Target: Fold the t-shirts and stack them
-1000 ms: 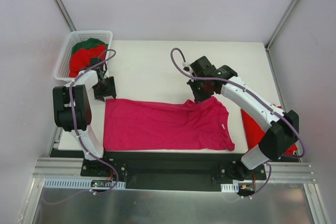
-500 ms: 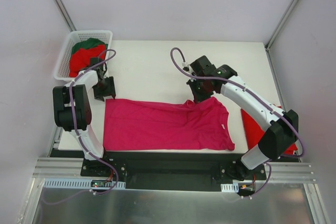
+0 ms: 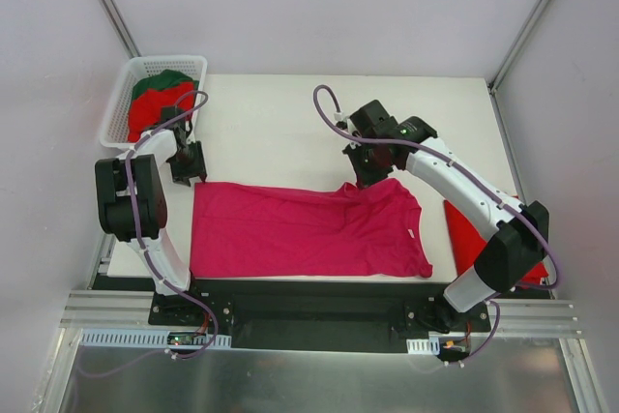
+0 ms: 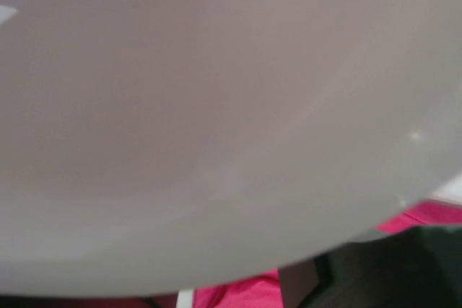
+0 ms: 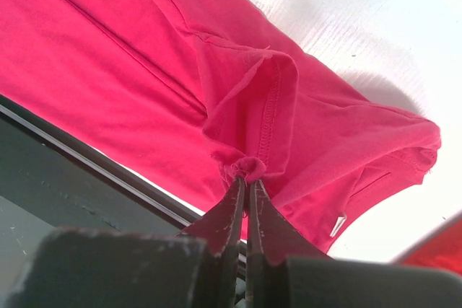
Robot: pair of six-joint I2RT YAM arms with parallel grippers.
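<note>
Here's the magenta t-shirt (image 5: 130,55): soft matt cloth w/ stitched hem. The red t-shirt (image 3: 463,236) looks the same matt cloth. The table (image 3: 280,123) is white, matt. The basket (image 3: 118,108) is white plastic lattice, slight sheen. The left arm (image 3: 164,249) & right arm (image 3: 455,179) have glossy white plastic shells, blk matt joints. The front plate (image 3: 319,384) is brushed metal, dull shine.

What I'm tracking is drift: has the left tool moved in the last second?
Yes, slightly: the left tool shifted left, still at the pink t-shirt corner.
</note>
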